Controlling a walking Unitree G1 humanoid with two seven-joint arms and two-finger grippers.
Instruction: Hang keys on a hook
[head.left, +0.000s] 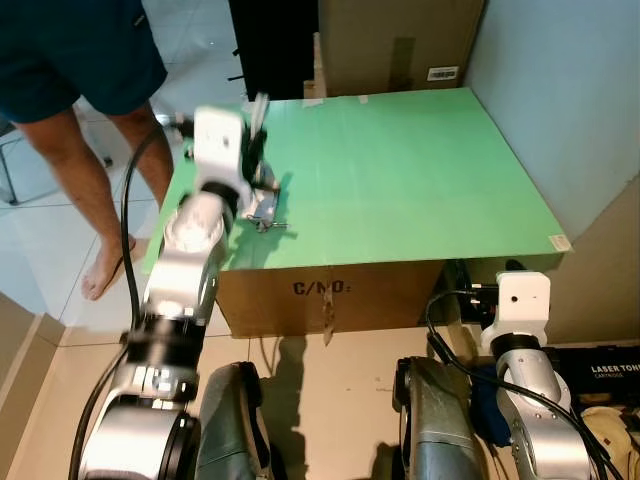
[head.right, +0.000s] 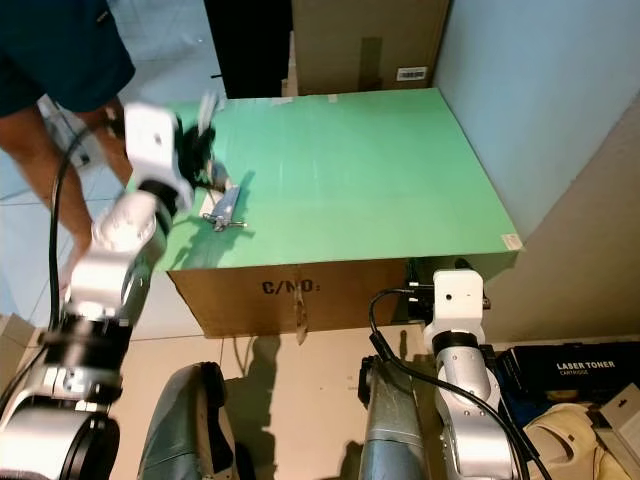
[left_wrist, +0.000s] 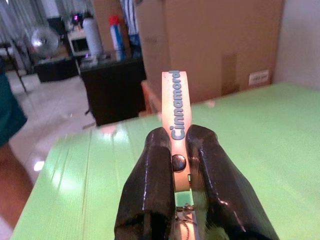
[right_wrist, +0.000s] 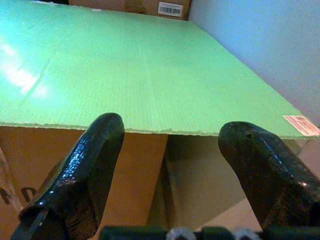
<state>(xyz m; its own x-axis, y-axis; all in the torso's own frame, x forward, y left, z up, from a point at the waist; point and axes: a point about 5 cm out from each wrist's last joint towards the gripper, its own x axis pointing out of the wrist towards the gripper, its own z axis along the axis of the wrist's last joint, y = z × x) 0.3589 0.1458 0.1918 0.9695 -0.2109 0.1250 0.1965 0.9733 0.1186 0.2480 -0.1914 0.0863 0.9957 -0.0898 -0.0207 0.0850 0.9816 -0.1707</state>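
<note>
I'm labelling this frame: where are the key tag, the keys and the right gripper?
key tag (left_wrist: 176, 107), left wrist view, its lettered strap.
keys (head.right: 226, 213), right eye view, the metal bunch.
right gripper (right_wrist: 172, 170), right wrist view, between its fingertips.

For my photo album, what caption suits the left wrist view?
Left gripper pinching a "Cinnamord" key tag above the green board.

A lived-in room of a home, partly used for storage.

Beyond the left gripper lie a pale tiled floor, a dark cabinet carrying bottles and a fan; a tall cardboard box stands just behind the green board, and a barefoot person stands beside it.
</note>
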